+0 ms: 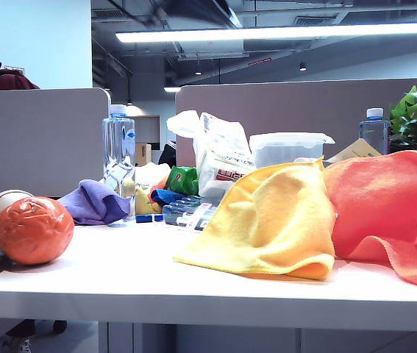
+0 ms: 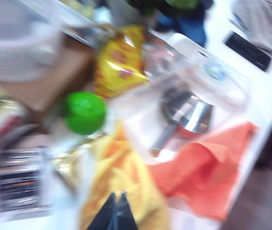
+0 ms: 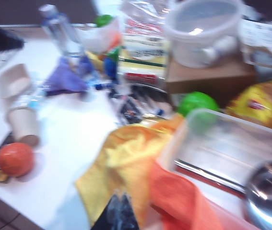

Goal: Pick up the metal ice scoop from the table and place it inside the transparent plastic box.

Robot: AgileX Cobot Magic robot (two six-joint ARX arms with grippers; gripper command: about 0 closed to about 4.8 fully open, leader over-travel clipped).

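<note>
Two wrist views show the metal ice scoop [image 2: 186, 117] lying inside the transparent plastic box [image 3: 212, 143]; the exterior view hides it behind cloths. Left hand [image 2: 116, 206] is closed and empty. Right hand [image 3: 121, 211] is closed and empty.

A shiny metal ice scoop [image 2: 186, 115] lies inside the transparent plastic box [image 2: 207, 79], its rounded bowl reflecting light and its tubular handle pointing toward seven o'clock. An orange cloth [image 2: 200, 167] lies at the box's five o'clock edge.
</note>
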